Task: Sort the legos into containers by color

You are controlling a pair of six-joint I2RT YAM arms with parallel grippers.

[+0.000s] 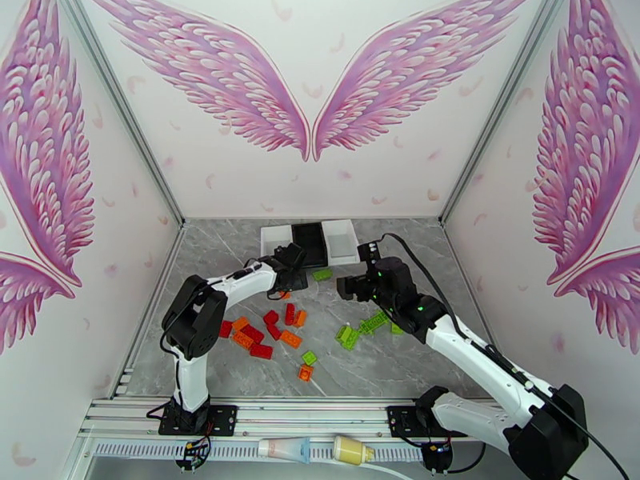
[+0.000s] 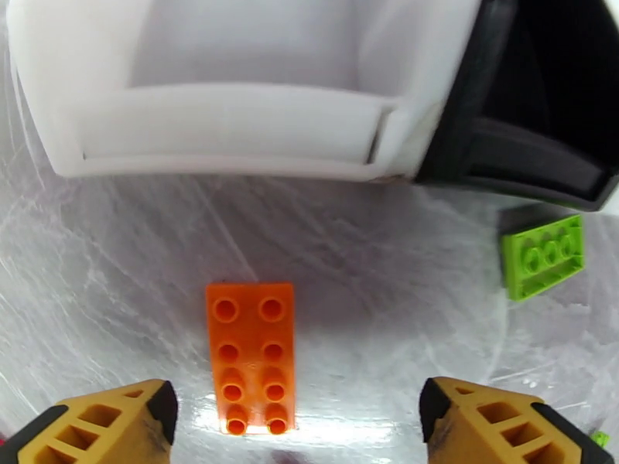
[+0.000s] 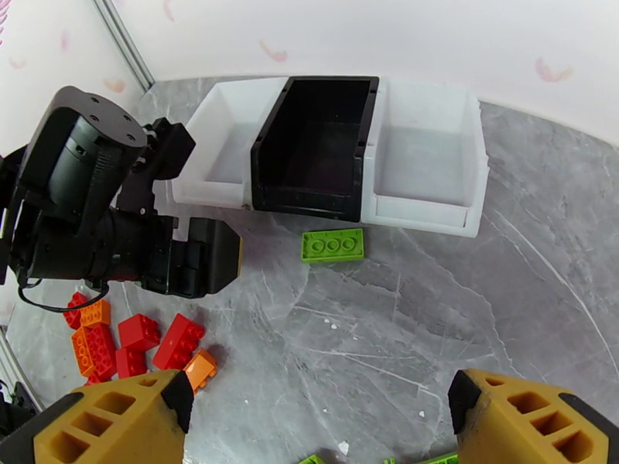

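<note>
Bracketing an orange lego [image 2: 251, 357], the left gripper [image 2: 298, 411] is seen spread wide, its fingers clear of the brick. A pick-up is judged to be in hand, so closing and a lift are called for next. The right gripper [image 3: 321, 419] is likewise spread wide, with nothing held. Just beyond the brick, the left white container [image 2: 232, 133] is seen. No readable writing is found.

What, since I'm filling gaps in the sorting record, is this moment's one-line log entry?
left gripper: open, above orange lego | right gripper: open, empty | containers: nothing seen inside | green lego: lying before black container
</note>
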